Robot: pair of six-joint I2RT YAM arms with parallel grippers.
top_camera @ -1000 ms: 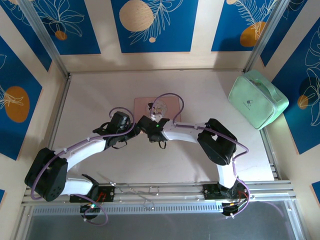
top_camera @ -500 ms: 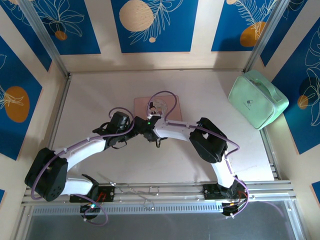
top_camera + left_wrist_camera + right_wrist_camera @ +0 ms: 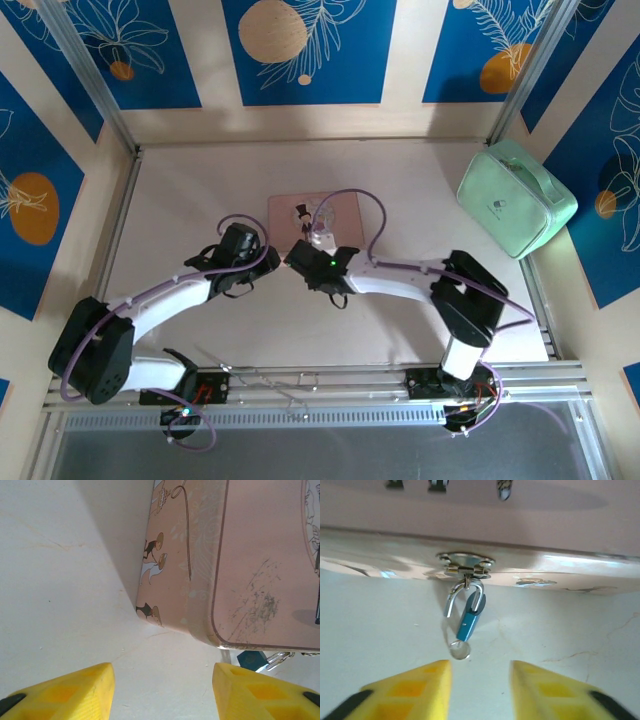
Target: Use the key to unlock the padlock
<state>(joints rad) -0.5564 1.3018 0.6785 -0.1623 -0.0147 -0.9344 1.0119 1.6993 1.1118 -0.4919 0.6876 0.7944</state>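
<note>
The blue padlock (image 3: 466, 620) hangs from the latch (image 3: 465, 565) on the front of the pink box (image 3: 520, 525). One leg of its silvery shackle (image 3: 451, 605) stands free of the body. The key (image 3: 459, 651) sticks out of the padlock's underside, round head down. My right gripper (image 3: 480, 680) is open just short of the key, touching nothing. In the left wrist view the padlock (image 3: 251, 658) peeks out under the box's corner (image 3: 250, 555). My left gripper (image 3: 162, 690) is open beside the box's left side. From above, both grippers (image 3: 262, 258) (image 3: 298, 255) sit at the box's (image 3: 345, 207) near edge.
A mint green case (image 3: 515, 197) lies at the right rear of the table, against the frame. Purple cables loop over the pink box from the right arm. The table's surface (image 3: 190, 190) is pale, with blue patterned walls at the back and sides.
The right arm's elbow has swung out to the right and the right gripper has drawn back a little from the box. The left arm has stayed still.
</note>
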